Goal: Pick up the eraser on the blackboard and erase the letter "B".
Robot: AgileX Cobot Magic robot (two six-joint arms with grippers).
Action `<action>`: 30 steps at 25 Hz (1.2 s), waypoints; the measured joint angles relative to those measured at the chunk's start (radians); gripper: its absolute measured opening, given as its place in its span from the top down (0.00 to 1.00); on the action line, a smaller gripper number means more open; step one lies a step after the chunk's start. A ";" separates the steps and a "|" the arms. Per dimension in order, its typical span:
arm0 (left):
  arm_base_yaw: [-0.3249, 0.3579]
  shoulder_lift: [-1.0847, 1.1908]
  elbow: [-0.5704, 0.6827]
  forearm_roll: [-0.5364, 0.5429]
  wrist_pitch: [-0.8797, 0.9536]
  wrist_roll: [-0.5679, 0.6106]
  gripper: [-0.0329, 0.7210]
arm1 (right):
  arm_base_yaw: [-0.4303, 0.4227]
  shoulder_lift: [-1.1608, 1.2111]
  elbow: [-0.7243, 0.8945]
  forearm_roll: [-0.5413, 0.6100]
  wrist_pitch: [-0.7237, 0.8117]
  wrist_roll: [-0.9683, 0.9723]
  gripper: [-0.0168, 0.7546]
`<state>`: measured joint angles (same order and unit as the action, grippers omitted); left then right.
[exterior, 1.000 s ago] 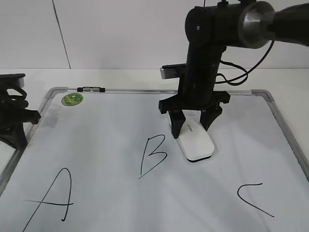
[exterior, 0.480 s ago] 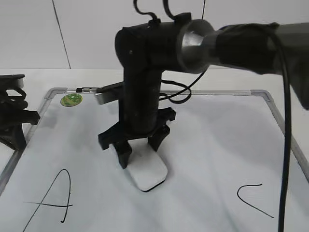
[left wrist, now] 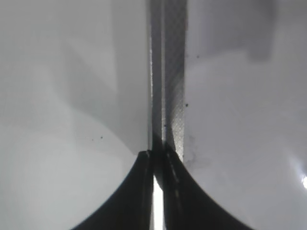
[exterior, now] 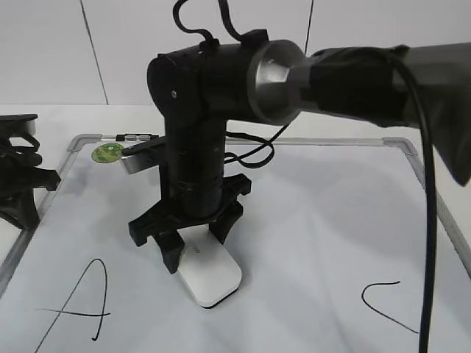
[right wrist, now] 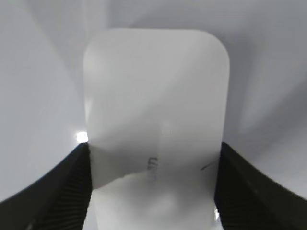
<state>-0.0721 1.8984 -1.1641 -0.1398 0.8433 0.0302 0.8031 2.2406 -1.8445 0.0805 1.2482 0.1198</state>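
Note:
My right gripper is shut on the white eraser and holds it flat on the blackboard at its lower middle. In the right wrist view the eraser fills the frame between both black fingers of the gripper. The letter "B" does not show anywhere; the spot where it stood is hidden by the right arm and eraser. My left gripper rests at the board's left edge; in the left wrist view its fingers are pressed together over the silver frame strip.
A black "A" is at the board's lower left and a black "C" at the lower right. A round green magnet and a black marker lie at the top left frame. The right arm spans the board from the right.
My right gripper has slid the eraser leftward and toward the front, across the spot where the "B" stood; the "B" no longer shows. The left arm has not moved.

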 joint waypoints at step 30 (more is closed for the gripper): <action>0.000 0.000 0.000 -0.008 -0.002 0.002 0.94 | -0.113 0.000 -0.004 -0.044 -0.021 0.003 0.29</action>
<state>-0.0721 1.8984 -1.1641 -0.1483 0.8417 0.0320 0.6903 2.2406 -1.8484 0.0363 1.2271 0.1227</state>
